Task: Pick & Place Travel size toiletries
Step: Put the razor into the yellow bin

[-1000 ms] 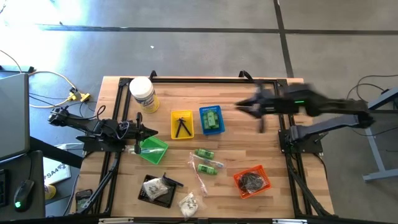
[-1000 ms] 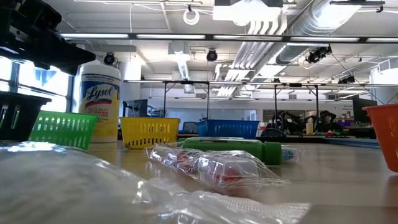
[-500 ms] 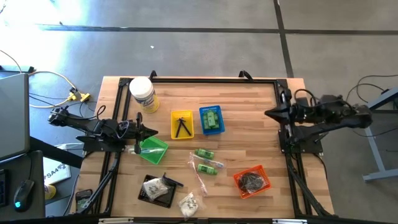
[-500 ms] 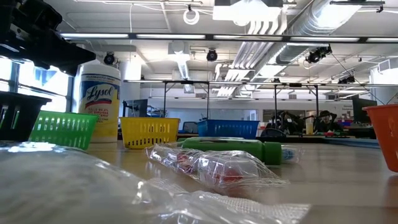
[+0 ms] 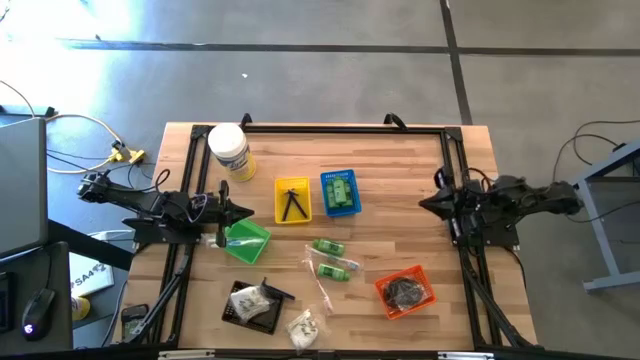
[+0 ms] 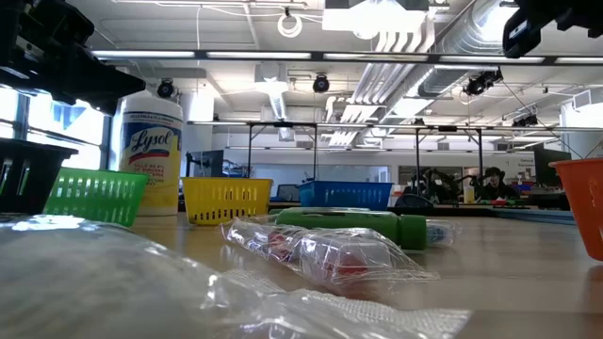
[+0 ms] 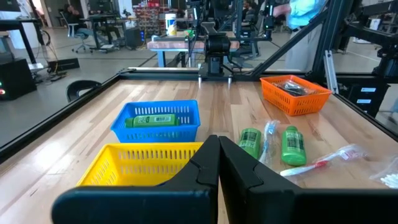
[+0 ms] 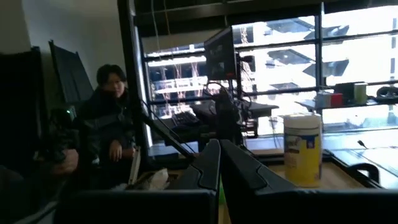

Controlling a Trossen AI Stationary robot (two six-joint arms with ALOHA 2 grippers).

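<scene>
While the left arm sits parked at one edge of the table (image 5: 400, 170) and the right arm is moving at the opposite edge, nothing's being held: the left gripper (image 5: 246, 211) is pinched fully closed just above the green basket (image 5: 247, 240), and the right gripper (image 5: 424, 203) is closed too, empty, at the right rail. The toiletries are spread around mid-table: two green bottles (image 5: 329, 247) lie side by side between the blue basket (image 5: 340, 193) and the orange basket (image 5: 405, 289), with a long clear packet (image 5: 318, 283) beside them. Green bottles sit in the blue basket, small black pieces (image 5: 292, 205) in the yellow basket (image 5: 292, 184), and packets with white contents (image 5: 303, 325) near the black tray (image 5: 250, 310).
</scene>
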